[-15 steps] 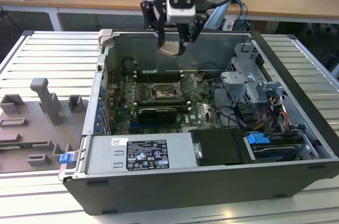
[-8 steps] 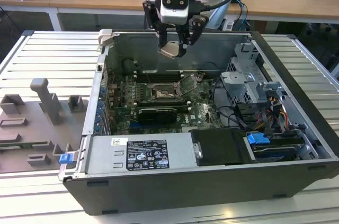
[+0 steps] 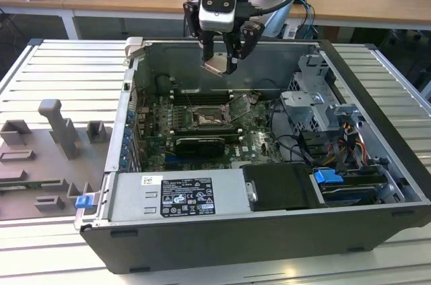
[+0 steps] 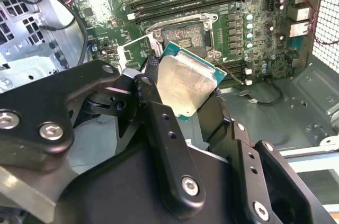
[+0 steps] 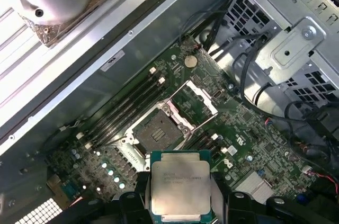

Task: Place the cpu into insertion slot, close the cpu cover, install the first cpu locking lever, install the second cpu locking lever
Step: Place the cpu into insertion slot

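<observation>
My gripper [image 3: 221,62] hangs over the open computer case, shut on the cpu [image 3: 217,64], a flat square chip with a pale silvery face. In both wrist views the cpu [image 4: 185,83] [image 5: 180,184] is pinched by its edges between the black fingers [image 4: 159,123], and it looks tilted only in the second. Below it and apart from it, the insertion slot [image 3: 205,118] [image 4: 185,36] [image 5: 158,131] lies bare on the green board, a dark centre inside a metal rim. The cpu cover [image 5: 193,99] [image 4: 133,49] stands swung open beside the slot.
Long memory slots [image 5: 127,110] run beside the socket, and a black card [image 3: 199,143] sits nearer the front. A power supply [image 3: 178,194], a drive cage [image 3: 316,96] and cables [image 3: 350,150] take up the case's front and the exterior view's right. A grey fixture [image 3: 54,143] lies outside at the left.
</observation>
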Available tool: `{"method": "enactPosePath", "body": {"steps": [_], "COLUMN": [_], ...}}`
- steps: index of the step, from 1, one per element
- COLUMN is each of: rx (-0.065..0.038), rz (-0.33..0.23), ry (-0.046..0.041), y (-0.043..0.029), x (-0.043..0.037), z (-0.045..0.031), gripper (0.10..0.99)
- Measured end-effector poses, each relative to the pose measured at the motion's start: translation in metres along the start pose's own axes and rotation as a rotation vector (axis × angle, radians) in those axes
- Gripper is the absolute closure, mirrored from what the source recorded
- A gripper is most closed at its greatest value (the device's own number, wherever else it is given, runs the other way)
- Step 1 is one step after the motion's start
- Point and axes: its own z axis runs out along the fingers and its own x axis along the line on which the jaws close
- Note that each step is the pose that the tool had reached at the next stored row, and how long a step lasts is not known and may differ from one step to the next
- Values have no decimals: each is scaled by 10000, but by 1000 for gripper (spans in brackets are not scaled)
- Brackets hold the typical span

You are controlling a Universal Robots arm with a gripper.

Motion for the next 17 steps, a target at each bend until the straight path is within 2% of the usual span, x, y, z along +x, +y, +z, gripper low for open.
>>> {"method": "enactPosePath", "body": {"steps": [2, 9, 17], "rx": [7, 15, 66], "rz": [282, 723, 1533], "ry": [-29, -75, -193], "y": [0, -1, -2], "x": [0, 0, 0], "z": [7, 19, 41], "gripper": [545, 545, 545]}}
